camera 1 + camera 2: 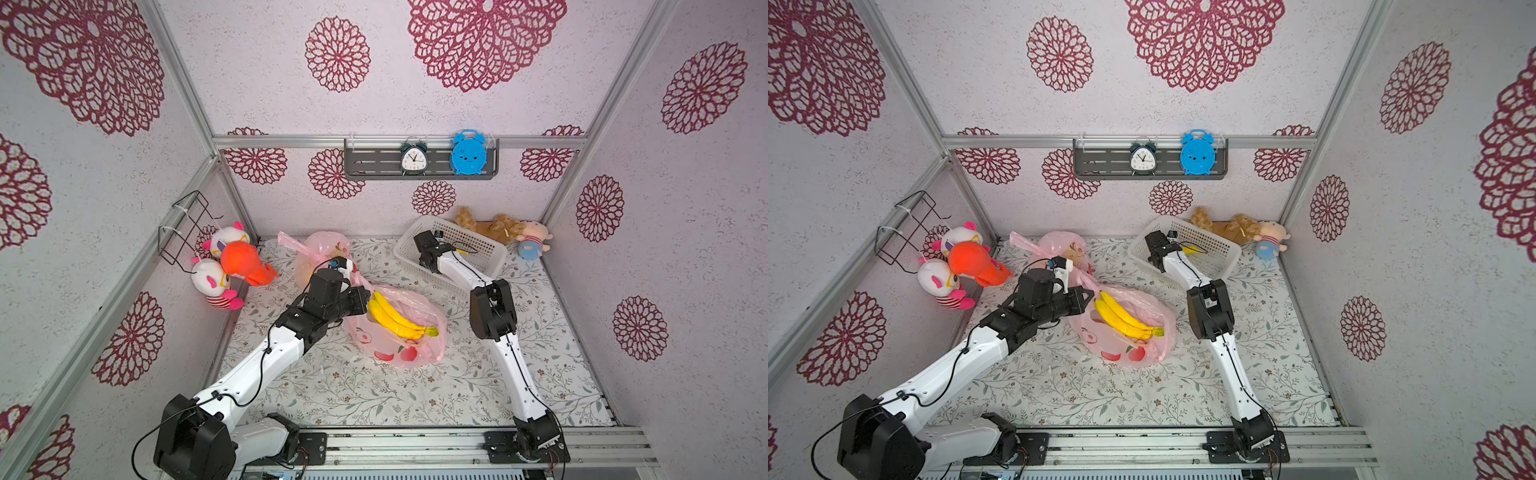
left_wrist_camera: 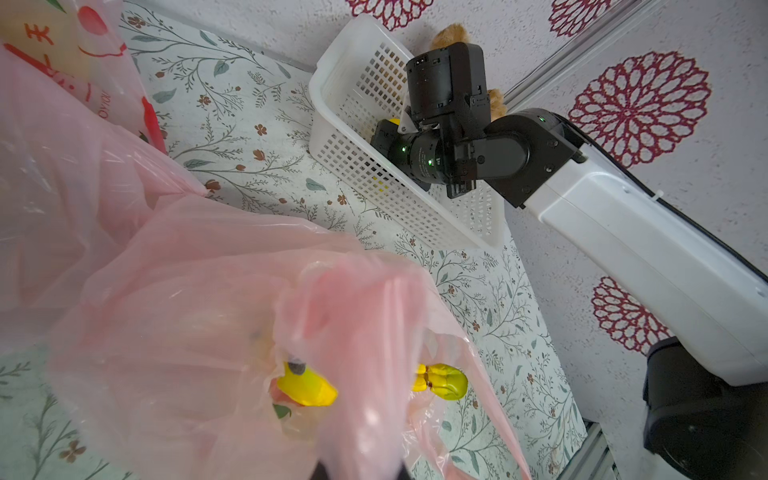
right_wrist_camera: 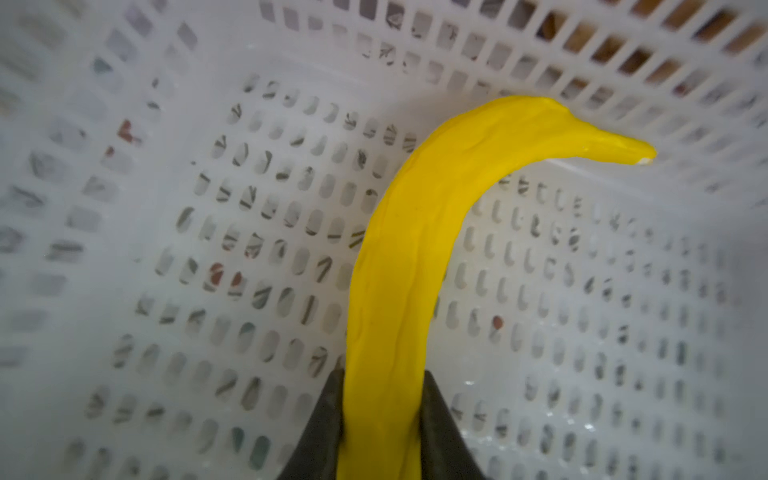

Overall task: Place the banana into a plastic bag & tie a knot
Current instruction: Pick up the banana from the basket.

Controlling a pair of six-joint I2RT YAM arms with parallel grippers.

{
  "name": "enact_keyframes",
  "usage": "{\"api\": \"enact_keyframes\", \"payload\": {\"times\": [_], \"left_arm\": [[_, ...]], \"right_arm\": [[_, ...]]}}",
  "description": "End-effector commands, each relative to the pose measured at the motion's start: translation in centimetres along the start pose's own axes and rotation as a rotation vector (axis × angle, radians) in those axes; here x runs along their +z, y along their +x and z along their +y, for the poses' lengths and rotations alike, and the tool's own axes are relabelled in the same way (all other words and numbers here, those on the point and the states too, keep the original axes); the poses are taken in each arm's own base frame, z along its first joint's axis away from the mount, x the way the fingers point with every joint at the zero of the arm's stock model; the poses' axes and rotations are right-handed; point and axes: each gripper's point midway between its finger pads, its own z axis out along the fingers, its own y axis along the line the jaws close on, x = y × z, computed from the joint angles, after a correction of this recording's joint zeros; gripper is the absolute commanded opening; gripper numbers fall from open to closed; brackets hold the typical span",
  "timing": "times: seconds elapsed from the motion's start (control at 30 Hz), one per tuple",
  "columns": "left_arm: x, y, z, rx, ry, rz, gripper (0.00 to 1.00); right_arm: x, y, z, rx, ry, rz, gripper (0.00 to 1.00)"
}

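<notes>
The banana (image 3: 415,228), inside the basket (image 3: 166,124), is clamped by the right gripper (image 3: 382,399). It seems light and smooth; hold the thick body.

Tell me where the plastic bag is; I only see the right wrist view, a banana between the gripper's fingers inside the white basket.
Observer: The pink plastic bag lies mid-table between the arms, apart from the basket.
Operator: Is it held?
Observer: Yes, the left gripper is shut on the film at its edge.
Operator: Anything there already?
Observer: A banana bunch lies at its mouth; inside or on top, I cannot tell.
</notes>
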Motion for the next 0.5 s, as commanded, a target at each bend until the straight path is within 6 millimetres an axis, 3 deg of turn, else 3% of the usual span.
{"api": "enact_keyframes", "payload": {"times": [0.0, 0.17, 0.27, 0.47], "left_arm": [[-0.9, -0.8, -1.0, 0.019, 0.026, -0.036, 0.0], [-1.2, -0.7, -1.1, 0.017, 0.026, -0.043, 0.0], [-1.2, -0.6, -1.2, 0.017, 0.027, -0.039, 0.0], [-1.4, -0.5, -1.1, 0.02, 0.015, -0.03, 0.0]], "right_arm": [[-5.8, -5.2, -1.7, 0.021, -0.021, -0.11, 0.12], [-10.7, -7.9, -2.0, 0.031, -0.11, -0.198, 0.03], [-14.0, -8.5, -1.7, 0.022, -0.221, -0.257, 0.0], [-20.9, -6.2, -0.3, -0.104, -0.54, -0.345, 0.0]]}}
